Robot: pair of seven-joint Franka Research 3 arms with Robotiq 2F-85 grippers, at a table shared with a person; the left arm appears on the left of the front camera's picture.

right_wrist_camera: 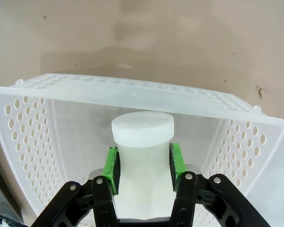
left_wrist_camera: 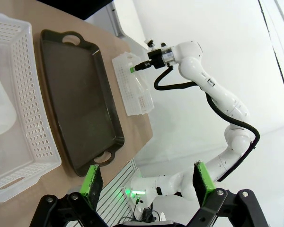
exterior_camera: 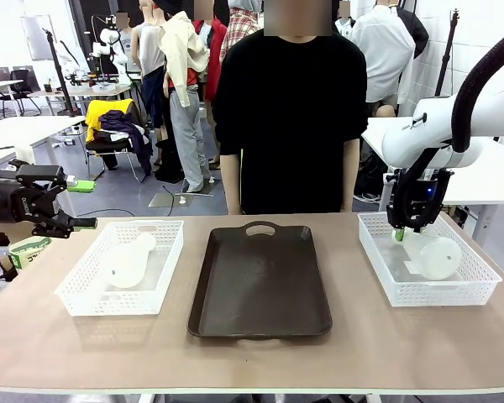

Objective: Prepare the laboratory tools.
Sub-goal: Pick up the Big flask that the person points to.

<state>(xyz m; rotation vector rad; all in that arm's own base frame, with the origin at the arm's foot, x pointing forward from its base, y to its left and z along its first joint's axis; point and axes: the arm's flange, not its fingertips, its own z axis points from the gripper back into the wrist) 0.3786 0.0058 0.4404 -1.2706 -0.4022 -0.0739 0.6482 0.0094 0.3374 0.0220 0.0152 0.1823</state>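
Left hand [exterior_camera: 82, 205] raised at left side, horizontal, fingers spread wide. Right hand [exterior_camera: 399, 233] pointing down, clamped on neck of flask [right_wrist_camera: 143, 126].

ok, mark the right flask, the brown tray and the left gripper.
right flask [right_wrist_camera: 143, 158]: right wrist view, on its neck.
brown tray [exterior_camera: 260, 285]: front view, on its bare floor.
left gripper [left_wrist_camera: 146, 182]: left wrist view, midway between its fingertips.

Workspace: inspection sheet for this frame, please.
Surface: tan table; dark brown tray at centre, nothing on it.
Job's things: left flask lying in left basket; right flask lying in right basket.
Clutter: nothing seen.
Grippers: left gripper open, hovering left of left basket; right gripper shut on right flask's neck.
Cables: black hose arching over right arm.
Surroundings: person in black at far edge; more people behind.
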